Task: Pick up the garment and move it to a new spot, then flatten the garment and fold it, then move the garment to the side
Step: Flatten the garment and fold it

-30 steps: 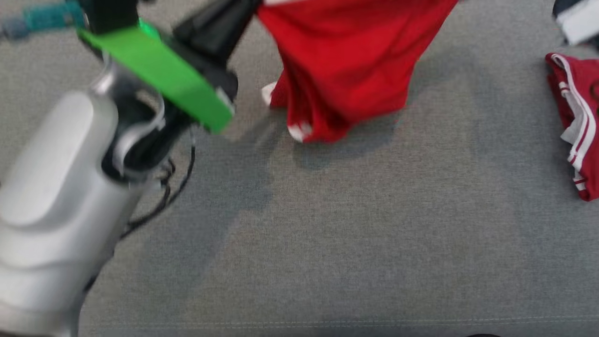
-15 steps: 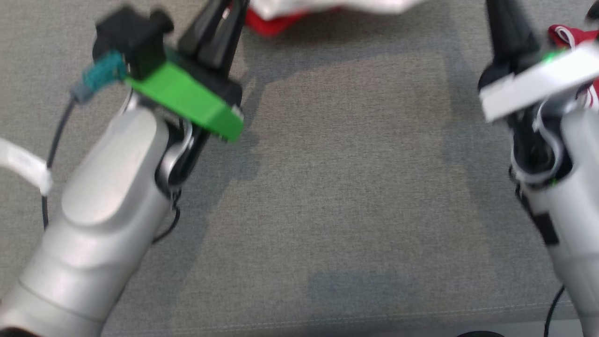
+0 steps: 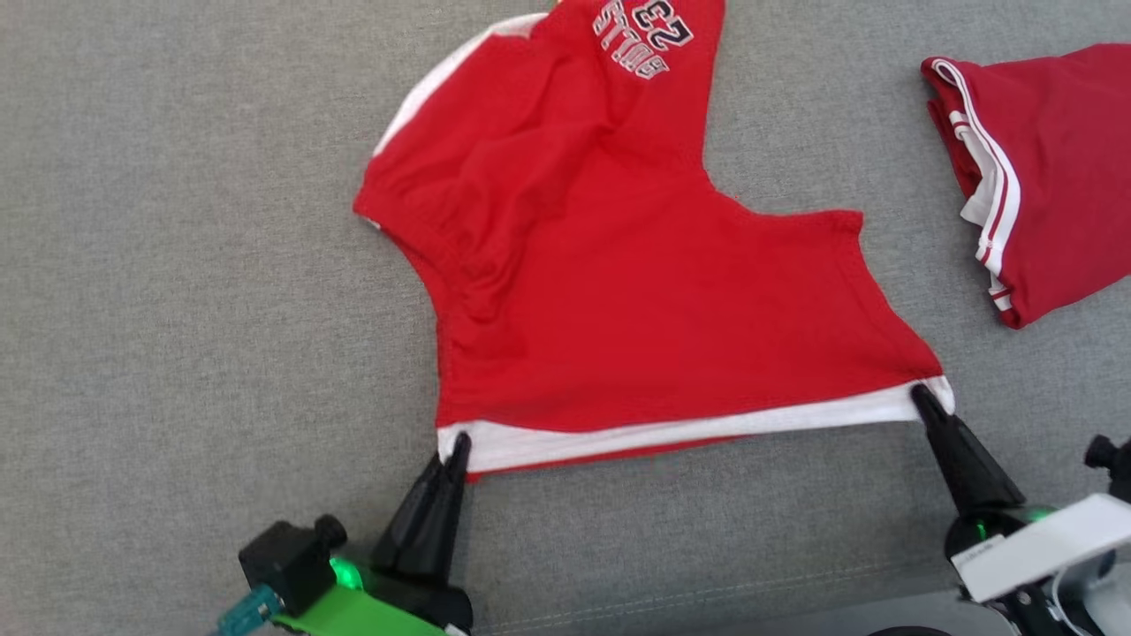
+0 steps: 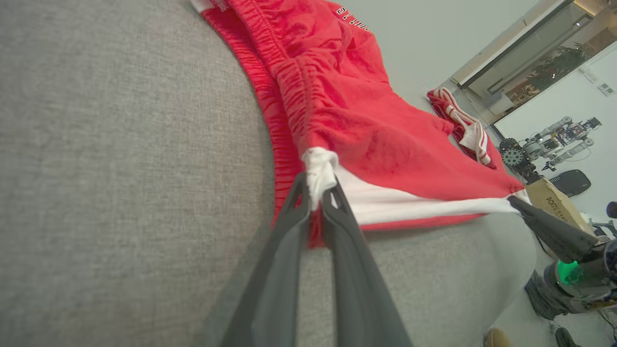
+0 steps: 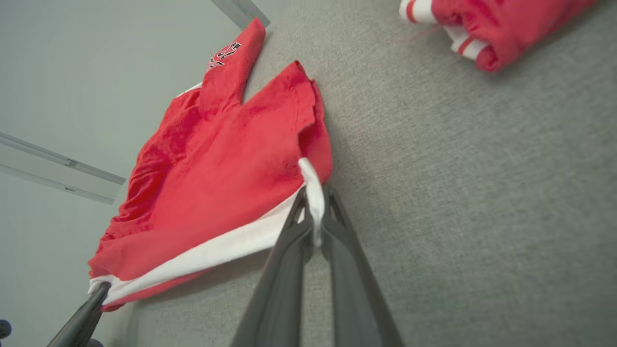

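We see the red garment spread on the grey upholstered surface. Its white-banded hem is turned toward the near edge and its printed end reaches toward the far side. Our left claw is clamped on the hem's left corner, with white cloth bunched between its fingers. Our right claw is pinched tight on the hem's right corner. The hem runs fairly straight between them, and the cloth is rumpled along its left side. A second red piece with white stripes lies folded near the right edge, well apart from the garment.
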You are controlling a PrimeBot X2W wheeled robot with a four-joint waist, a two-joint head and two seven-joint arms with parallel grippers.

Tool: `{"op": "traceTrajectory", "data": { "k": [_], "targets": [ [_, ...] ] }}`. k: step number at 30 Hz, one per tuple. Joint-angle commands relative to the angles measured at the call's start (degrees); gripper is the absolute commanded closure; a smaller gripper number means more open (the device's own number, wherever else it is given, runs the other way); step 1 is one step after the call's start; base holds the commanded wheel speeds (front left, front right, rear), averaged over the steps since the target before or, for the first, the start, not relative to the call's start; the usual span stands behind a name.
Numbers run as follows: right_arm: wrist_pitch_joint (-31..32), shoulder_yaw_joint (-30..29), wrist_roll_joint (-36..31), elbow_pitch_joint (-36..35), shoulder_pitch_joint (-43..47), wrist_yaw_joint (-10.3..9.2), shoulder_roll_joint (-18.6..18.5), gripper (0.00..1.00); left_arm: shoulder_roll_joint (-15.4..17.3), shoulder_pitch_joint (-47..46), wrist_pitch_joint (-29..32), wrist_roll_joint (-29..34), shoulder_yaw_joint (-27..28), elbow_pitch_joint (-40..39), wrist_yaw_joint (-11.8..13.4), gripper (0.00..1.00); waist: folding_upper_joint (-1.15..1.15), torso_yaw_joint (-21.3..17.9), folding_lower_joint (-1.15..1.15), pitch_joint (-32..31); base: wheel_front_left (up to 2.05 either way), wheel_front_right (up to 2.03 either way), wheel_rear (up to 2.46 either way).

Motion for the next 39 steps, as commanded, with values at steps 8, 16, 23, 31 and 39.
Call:
{"op": "traceTrajectory", "data": {
  "k": [8,16,23,31,39],
  "targets": [
    [2.9,-10.1,2.3,-14.6,10.5,-0.15,-5.0,1.00,-0.6,8.0,3.8,-1.5,0.6,-12.1,6.3,1.00,0.00,1.2,0.00,-0.6,0.00,0.00,0.00],
    [20.0,-12.9,-3.5,-9.2,-14.2,-0.09,-3.1,1.00,-4.9,-10.8,17.9,-4.6,0.7,-16.7,11.0,1.00,0.00,7.2,0.00,4.7,0.00,0.00,0.00],
    [29.1,-12.9,-12.5,7.0,-36.7,-0.07,1.7,1.00,-8.8,-28.8,21.7,-2.2,-0.6,-1.2,16.7,1.00,0.00,14.9,0.00,7.9,0.00,0.00,0.00],
    [28.7,-14.0,-22.9,27.8,-52.2,-0.08,4.2,1.00,-9.5,-43.5,15.2,-13.7,-10.4,17.6,20.5,1.00,0.00,20.6,0.00,8.8,0.00,0.00,0.00],
    [21.9,-11.7,-26.1,36.5,-56.7,-0.07,5.7,0.00,-9.6,-50.2,7.1,-27.8,-20.2,25.1,20.2,0.00,0.00,20.4,0.00,9.2,0.00,0.00,0.00]
  ]
}}
